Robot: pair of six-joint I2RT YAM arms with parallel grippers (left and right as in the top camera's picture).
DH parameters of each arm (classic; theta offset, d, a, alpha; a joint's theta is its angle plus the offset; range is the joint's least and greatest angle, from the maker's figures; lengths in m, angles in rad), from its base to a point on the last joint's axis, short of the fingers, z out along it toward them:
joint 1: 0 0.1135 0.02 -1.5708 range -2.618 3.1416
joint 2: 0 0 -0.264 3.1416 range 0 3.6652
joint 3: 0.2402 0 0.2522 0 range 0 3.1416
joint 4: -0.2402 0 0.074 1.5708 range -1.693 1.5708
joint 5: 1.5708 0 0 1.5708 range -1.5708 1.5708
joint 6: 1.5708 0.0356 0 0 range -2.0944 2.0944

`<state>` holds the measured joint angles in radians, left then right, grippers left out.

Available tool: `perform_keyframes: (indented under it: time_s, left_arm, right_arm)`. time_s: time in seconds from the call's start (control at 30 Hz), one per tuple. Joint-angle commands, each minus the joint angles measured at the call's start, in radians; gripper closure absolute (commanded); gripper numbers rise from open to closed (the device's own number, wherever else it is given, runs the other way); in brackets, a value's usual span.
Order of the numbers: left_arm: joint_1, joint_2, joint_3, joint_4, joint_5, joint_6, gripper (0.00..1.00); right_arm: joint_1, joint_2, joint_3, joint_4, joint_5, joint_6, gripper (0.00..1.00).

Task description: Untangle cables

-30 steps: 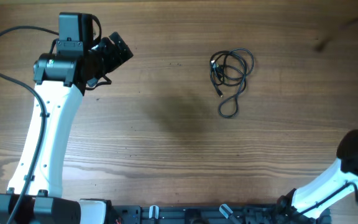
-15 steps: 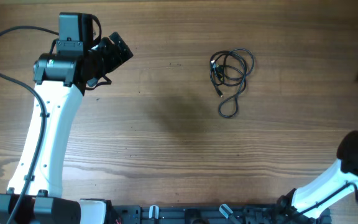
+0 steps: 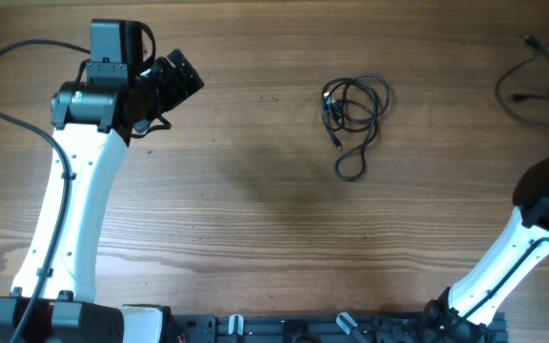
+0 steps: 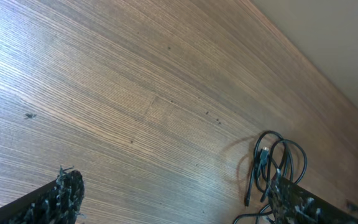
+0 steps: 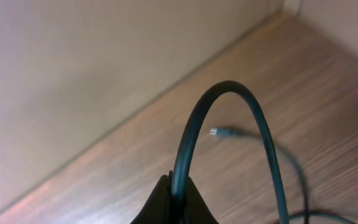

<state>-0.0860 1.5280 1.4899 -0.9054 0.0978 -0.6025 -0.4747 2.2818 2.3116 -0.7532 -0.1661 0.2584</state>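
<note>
Cable coil [image 3: 355, 114] mid tbl [image 3: 255, 229]

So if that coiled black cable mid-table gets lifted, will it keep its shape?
Probably not: the coiled cable is thin and lies in loose, uneven loops, so it would likely sag and trail. It looks light; a push would probably slide the whole bundle.

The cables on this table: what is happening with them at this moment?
The right fingers are shut on one thin black cable, holding a loop of it up near the far right corner. The other cable lies in a loose coil in the middle of the wooden table. The left fingers are open and empty, far to the left of it.
</note>
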Motion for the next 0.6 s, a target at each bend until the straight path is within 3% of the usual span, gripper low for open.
perform_keyframes:
  time_s: [0.0, 0.23, 0.27, 0.3, 0.33, 0.37, 0.4, 0.57]
  left_arm:
    - [-0.002, 0.008, 0.002, 0.003, -0.013, 0.019, 0.03]
    - [-0.002, 0.008, 0.002, -0.002, -0.013, 0.019, 0.03]
    - [-0.002, 0.008, 0.002, -0.002, -0.013, 0.019, 0.04]
    - [-0.002, 0.008, 0.002, -0.002, -0.013, 0.019, 0.03]
    - [-0.002, 0.008, 0.002, -0.001, -0.013, 0.019, 0.03]
    - [-0.002, 0.008, 0.002, -0.002, -0.013, 0.019, 0.03]
    - [-0.002, 0.008, 0.002, -0.002, -0.013, 0.019, 0.03]
    - [-0.002, 0.009, 0.002, -0.002, -0.013, 0.019, 0.03]
  right_arm:
    - [0.027, 0.095, 0.000, -0.026, -0.038, -0.019, 0.96]
    - [0.045, 0.196, 0.000, 0.000, 0.145, 0.090, 0.96]
    - [0.045, 0.196, 0.000, 0.010, 0.156, 0.084, 0.92]
    - [0.045, 0.195, 0.001, 0.014, 0.156, 0.082, 0.79]
    - [0.044, 0.193, 0.002, 0.010, 0.154, 0.082, 0.37]
    - [0.043, 0.188, 0.007, -0.005, 0.141, 0.082, 0.07]
    - [0.043, 0.182, 0.016, -0.022, 0.121, 0.082, 0.00]
    - [0.043, 0.061, 0.037, -0.082, 0.072, 0.081, 0.00]
